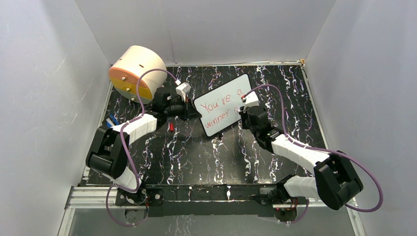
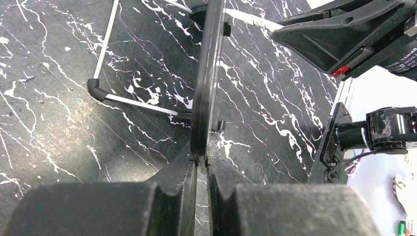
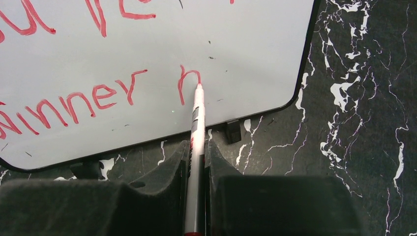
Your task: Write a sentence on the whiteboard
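Note:
The whiteboard (image 1: 222, 127) stands tilted on the dark marbled table, in the middle toward the back. The sentence (image 1: 219, 105) in red reads "You're a" over "winner n". My left gripper (image 1: 194, 112) is shut on the board's left edge. In the left wrist view the board (image 2: 206, 73) shows edge-on between my fingertips (image 2: 201, 162). My right gripper (image 3: 196, 150) is shut on a white marker (image 3: 195, 132). The marker's red tip touches the board (image 3: 246, 39) at the "n" after "winner" (image 3: 74, 101). In the top view that gripper (image 1: 242, 111) is at the board's right side.
A beige drum with an orange and yellow face (image 1: 136, 71) lies at the back left. A small red cap (image 1: 170, 127) lies on the table by my left arm. A wire stand (image 2: 98, 88) props the board from behind. White walls enclose the table.

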You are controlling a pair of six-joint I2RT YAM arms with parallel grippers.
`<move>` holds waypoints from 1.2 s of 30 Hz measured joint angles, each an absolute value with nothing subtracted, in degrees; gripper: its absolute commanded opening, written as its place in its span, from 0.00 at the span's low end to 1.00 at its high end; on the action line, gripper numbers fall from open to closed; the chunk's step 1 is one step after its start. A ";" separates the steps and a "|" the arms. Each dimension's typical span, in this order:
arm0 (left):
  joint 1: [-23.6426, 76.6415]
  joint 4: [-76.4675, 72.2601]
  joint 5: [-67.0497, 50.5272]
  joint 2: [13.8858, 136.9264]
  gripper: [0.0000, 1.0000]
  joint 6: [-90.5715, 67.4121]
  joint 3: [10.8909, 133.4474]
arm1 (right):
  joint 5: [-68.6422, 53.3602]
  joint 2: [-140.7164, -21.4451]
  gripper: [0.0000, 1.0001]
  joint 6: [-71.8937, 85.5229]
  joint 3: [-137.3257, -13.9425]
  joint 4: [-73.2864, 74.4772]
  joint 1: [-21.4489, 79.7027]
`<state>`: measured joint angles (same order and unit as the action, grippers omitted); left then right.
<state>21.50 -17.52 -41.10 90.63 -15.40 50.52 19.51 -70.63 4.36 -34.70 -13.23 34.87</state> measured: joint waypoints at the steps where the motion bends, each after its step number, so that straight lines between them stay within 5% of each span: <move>1: 21.50 -17.52 -41.10 90.63 0.00 -15.40 50.52 | 19.51 -70.61 0.00 4.40 -34.70 -12.99 34.87; 36: 21.50 -17.32 -40.93 90.59 0.00 -15.42 50.52 | 19.29 -66.87 0.00 4.97 -33.08 -12.10 32.86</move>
<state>21.50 -17.32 -40.93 90.59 -15.42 50.52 19.29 -66.87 4.97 -33.08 -12.10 32.86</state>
